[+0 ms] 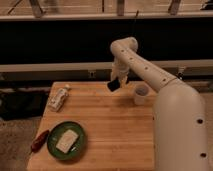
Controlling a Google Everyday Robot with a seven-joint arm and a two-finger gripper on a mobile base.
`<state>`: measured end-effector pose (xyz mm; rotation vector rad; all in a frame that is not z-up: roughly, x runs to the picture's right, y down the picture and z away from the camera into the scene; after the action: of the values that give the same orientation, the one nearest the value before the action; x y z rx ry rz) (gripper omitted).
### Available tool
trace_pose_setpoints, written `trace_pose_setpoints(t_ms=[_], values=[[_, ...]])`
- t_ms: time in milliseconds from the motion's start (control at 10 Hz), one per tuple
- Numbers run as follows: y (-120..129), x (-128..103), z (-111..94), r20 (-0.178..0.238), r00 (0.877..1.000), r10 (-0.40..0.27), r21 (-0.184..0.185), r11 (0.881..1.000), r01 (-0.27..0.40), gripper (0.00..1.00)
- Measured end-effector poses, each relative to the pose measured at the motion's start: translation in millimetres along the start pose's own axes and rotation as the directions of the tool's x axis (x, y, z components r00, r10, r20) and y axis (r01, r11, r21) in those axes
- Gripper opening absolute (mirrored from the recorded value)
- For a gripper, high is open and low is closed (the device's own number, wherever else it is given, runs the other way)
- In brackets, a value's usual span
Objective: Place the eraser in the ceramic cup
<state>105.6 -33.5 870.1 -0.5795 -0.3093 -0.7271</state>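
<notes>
My gripper (115, 83) hangs from the white arm above the far middle of the wooden table (110, 130). It is shut on a small dark eraser (113, 86) and holds it clear of the tabletop. The white ceramic cup (141, 94) stands upright on the table just to the right of the gripper, a short gap away. The arm's wide white forearm covers the table's right side.
A green plate (79, 145) holding a pale sponge-like block (66, 140) sits at the front left. A small white bottle lies at the left edge. A red object (39, 141) lies at the table's left front edge. A dark wall with rails runs behind.
</notes>
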Motion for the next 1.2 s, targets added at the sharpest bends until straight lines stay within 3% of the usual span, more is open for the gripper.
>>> trace_pose_setpoints(t_ms=[400,700,1200], values=[[35,50,-4,-0.006,0.993,0.114,-0.005,0.993,-0.114,0.0],[66,72,-29,-0.023,0.983,0.181,0.015,0.983,-0.181,0.0],[93,65,-38,-0.021,0.978,0.208,0.021,0.978,-0.208,0.0]])
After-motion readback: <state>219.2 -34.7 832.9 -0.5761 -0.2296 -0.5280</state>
